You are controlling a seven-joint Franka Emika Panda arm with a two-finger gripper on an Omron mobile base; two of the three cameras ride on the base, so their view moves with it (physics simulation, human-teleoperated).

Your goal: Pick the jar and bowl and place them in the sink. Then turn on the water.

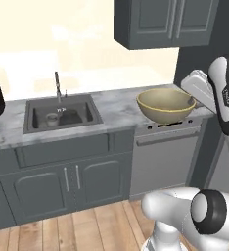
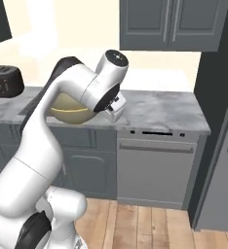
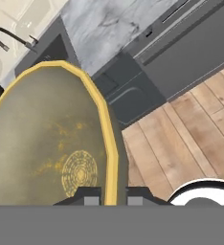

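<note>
The yellowish-tan bowl (image 1: 166, 105) with a speckled olive inside hangs just above the counter, to the right of the sink (image 1: 89, 109). My gripper (image 1: 194, 101) is shut on the bowl's right rim. In the hand view the two fingertips clamp the bowl's yellow rim (image 3: 111, 162), one on each side, with the gripper (image 3: 113, 197) at the bottom. In the right base view my arm hides much of the bowl (image 2: 69, 111). The jar (image 1: 52, 119) stands small and pale inside the dark basin, left of centre. The curved tap (image 1: 57, 86) rises at the sink's back edge.
A black toaster (image 2: 4, 80) sits on the marble counter (image 1: 114, 105) left of the sink. A dishwasher front (image 1: 165, 159) is below the bowl. Upper cabinets (image 1: 165, 22) hang above. Wooden floor (image 3: 195, 124) lies in front of the cabinets.
</note>
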